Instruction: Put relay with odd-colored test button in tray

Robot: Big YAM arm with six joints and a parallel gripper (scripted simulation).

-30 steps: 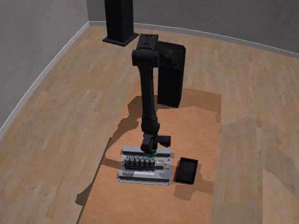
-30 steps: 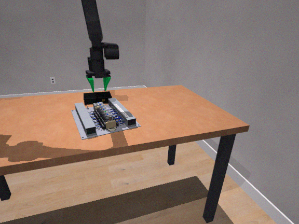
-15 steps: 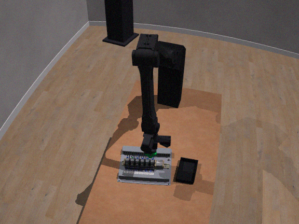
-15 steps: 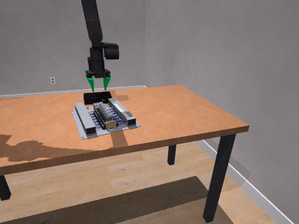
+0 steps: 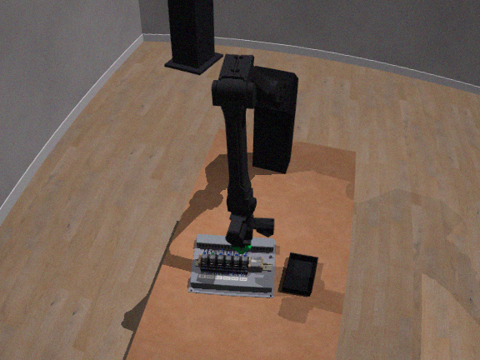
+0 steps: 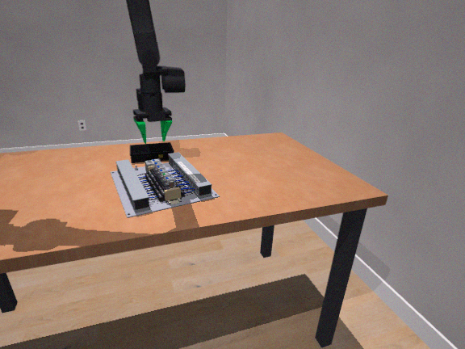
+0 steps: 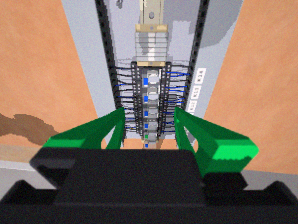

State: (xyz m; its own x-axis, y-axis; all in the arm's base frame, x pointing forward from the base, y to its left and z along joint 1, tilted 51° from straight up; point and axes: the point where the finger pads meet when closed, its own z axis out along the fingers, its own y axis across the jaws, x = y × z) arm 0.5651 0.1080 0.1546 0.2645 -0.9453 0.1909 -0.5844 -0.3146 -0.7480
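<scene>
Green fingertips (image 6: 141, 131) (parted) hang above 6 relays (image 5: 225, 260) (image 6: 161, 170) (image 7: 152, 95)

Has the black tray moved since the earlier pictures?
No; in the top view the black tray sits just beside the grey panel's end, same gap and angle as before.
</scene>
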